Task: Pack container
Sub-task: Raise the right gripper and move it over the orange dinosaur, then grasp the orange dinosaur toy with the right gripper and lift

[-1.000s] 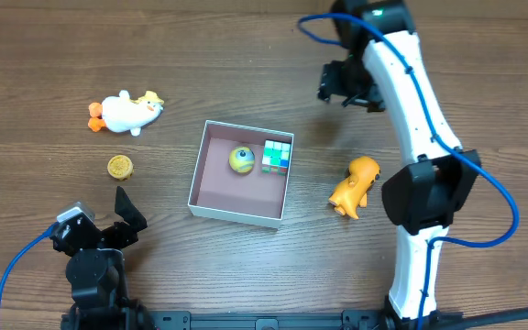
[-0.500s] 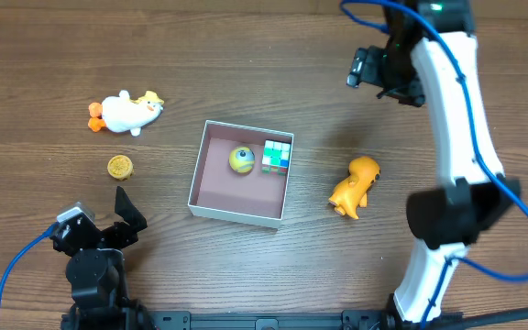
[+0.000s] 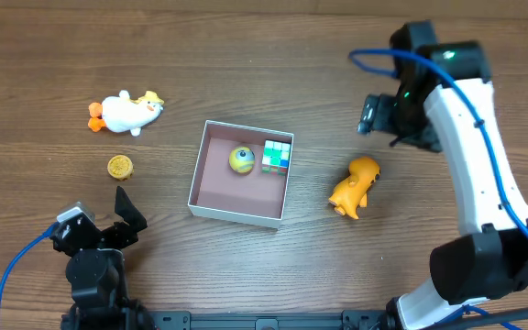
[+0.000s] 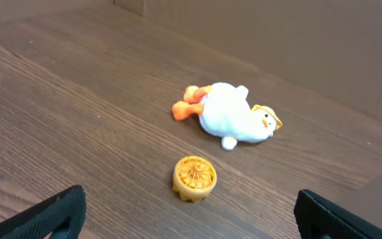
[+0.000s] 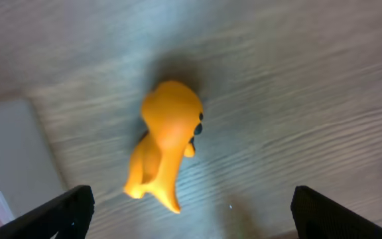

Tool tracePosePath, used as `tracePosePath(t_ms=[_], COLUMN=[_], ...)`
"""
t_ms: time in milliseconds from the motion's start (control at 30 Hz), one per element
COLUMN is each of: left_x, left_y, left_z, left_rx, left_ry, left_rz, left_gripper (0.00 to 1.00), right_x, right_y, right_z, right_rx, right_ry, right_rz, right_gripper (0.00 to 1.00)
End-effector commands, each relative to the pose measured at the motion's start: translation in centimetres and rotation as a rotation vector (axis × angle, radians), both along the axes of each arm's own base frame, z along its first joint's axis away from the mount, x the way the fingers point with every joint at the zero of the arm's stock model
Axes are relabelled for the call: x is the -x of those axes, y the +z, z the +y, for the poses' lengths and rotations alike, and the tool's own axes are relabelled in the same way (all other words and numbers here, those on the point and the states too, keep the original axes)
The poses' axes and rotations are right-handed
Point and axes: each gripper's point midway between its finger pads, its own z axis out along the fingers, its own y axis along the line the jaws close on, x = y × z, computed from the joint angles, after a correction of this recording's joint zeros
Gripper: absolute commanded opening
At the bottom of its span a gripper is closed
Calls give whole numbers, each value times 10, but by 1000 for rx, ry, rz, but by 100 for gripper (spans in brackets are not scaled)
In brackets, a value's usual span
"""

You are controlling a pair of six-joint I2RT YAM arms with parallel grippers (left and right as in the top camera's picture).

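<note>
"Two grippers to log. How do they stand?"

"My left gripper [image 4: 191,218]: spread wide, nothing in it. Only its two black tips show, at the bottom corners of the left wrist view. My right gripper [image 5: 201,212]: also wide and bare, and again only the tips are in frame."

"Where is the container?"

"The container [image 3: 238,216] sits mid-worktop [image 3: 273,55], between my arms. Square, lidless, thin white walls, dull pinkish floor. Along its far wall lie a yellow-green ball [image 3: 240,160] and a multicoloured cube [image 3: 277,157], the cube in the far right corner. Cannot tell whether the two touch. The left wrist view catches just one corner of the box at its right edge. The right wrist view shows a pale stretch of wall, cut off at the left."

"What is hard to read?"

"The right wrist view is smeared and the wood grain soft. The orange toy [image 5: 164,143] under it looks smooth and glossy, with a rounded head, a dark eye and a tapering body. Its limbs are unclear. From overhead it lies right of the container, apart from it. The duck plush [image 4: 234,119] is white and soft with orange feet, lying on its side. Near it sits a small orange disc [image 4: 194,178] with a ridged top."
</note>
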Motion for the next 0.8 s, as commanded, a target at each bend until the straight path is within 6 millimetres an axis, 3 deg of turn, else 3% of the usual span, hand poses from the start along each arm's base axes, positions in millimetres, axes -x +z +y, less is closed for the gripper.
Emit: tracePosePath(t_ms=[0,67,200,367,567,767], left_x=[-1,-1,-1,-1,-1,-1], left_y=[-2,-2,-2,-2,-2,-2], left_z=[-2,-2,-2,-2,-2,-2], left_rx=[-16,-16,-16,-16,-16,-16], left_ry=[-19,-19,-19,-19,-19,-19], left_rz=[6,6,6,6,6,6], left_gripper=[100,100,100,100,100,100], right_x=[22,28,32,45,46,45], right_y=[-35,-52,-66,-95,-95,-95], right_z=[5,6,6,18,37,69], right_rx=[-41,-48,-51,-110,-134,-135], right_ry=[-5,-6,-6,0,57,167], right_rz=[66,88,101,136,132,99], right_gripper=[97,97,97,95,90,75])
